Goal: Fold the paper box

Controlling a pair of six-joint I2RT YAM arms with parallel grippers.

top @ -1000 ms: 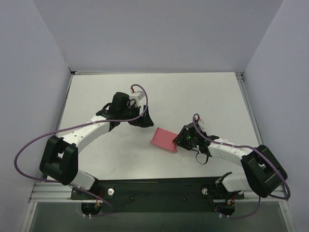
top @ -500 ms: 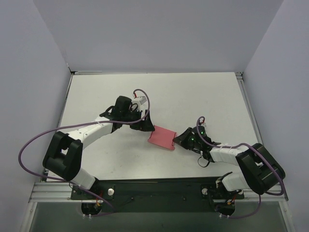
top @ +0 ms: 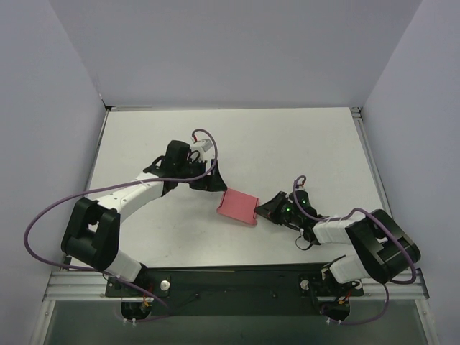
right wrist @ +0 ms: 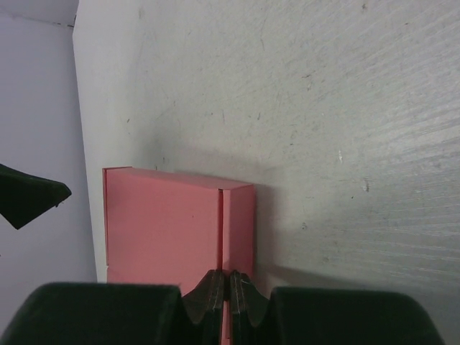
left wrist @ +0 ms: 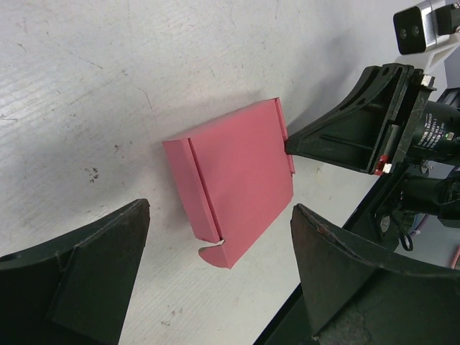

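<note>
The right fingers (right wrist: 213, 289), pinched together, are touching the edge of the pink box (top: 238, 206); the left fingers (left wrist: 86, 266) are hovering wide apart opposite them.

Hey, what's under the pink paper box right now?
The paper box lies on the white table, which shows all around it. The patch directly beneath it, and the box's underside, are covered by the card in every view.

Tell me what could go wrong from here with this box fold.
1. The right arm's jaws are shut right at the edge of the paper box. With so little card there, they may slip off or crumple the flap.
2. The left arm's jaws stand open, clear of the box, so a push could slide it across the table instead of folding it.
</note>
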